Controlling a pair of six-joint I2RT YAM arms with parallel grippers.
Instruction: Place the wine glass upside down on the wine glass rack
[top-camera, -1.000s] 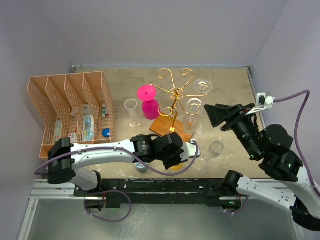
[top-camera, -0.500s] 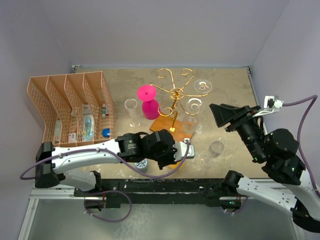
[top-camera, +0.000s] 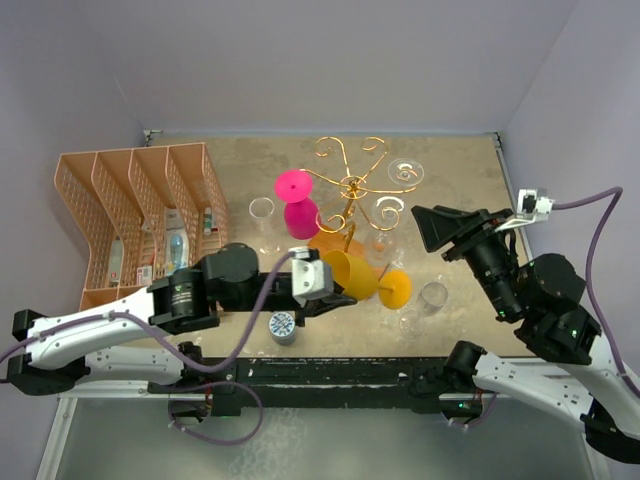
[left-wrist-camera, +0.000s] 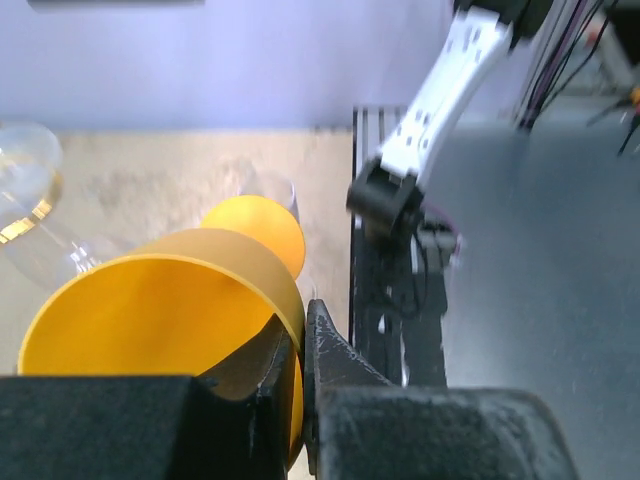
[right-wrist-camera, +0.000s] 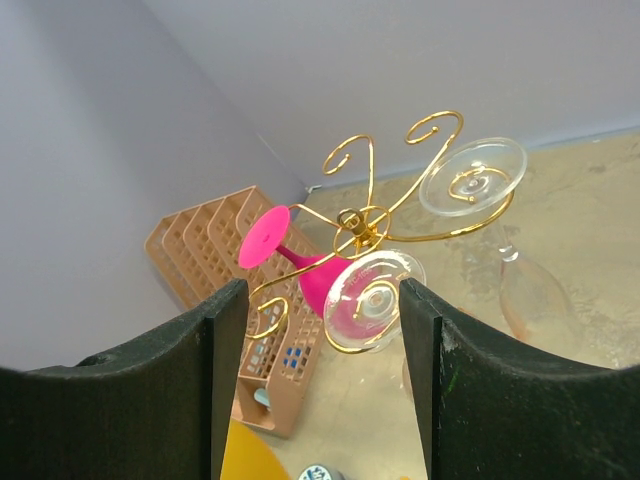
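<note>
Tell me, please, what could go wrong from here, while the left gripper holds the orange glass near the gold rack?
1. The left gripper pinches only the rim wall of the orange wine glass, which lies sideways; it may slip or twist.
2. Its foot is near a clear glass on the table; a swing might knock it.
3. The wine glass rack already carries a pink glass; a bump could shake it off.

arms (top-camera: 90, 335): white links, black joints | cables (top-camera: 580, 199): purple | end effector fingers (right-wrist-camera: 420, 380): black
</note>
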